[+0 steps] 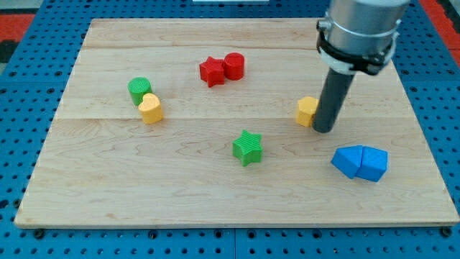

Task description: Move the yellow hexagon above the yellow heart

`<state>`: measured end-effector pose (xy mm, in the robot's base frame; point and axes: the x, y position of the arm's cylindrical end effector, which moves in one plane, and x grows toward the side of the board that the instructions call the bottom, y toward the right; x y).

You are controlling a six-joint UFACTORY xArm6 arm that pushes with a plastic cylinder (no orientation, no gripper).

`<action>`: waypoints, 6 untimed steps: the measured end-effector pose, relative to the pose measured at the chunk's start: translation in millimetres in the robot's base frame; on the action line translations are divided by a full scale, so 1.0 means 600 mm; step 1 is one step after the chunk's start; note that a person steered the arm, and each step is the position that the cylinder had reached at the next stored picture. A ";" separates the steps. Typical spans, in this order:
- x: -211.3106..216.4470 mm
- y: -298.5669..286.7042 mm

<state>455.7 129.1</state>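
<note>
A: Where does my tip (324,130) sit?

B: Right of centre in the frame, low end down on the pale wooden board (215,194). It stands just beside the small yellow hexagon block (307,111), on that block's right side; they look to be touching, though I cannot tell for certain.

A: And the pincer, how wide is it?

B: The arm carries none. It ends in a straight dark rod under a grey metal collar, so it has hold of nothing and can only press against a block's side.

A: Where is the yellow heart block (151,108)?

B: Left of centre, well apart from the hexagon and at about the same height in the frame. A green cylinder block (139,89) touches it from the upper left.

A: What else lies on the board?

B: A red star-shaped block (212,71) and a red cylinder block (233,65) sit pressed together in the upper middle. A green star block (248,147) stands alone below centre, between the heart and the hexagon but lower. Two blue blocks (360,162), angular in shape, lie touching at the lower right, below my tip.

A: And around the board?

B: A blue perforated table (29,86) shows on every side.
</note>
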 end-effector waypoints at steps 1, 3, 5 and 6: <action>-0.017 -0.078; -0.038 0.027; -0.073 -0.046; -0.061 -0.249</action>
<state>419.2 -20.2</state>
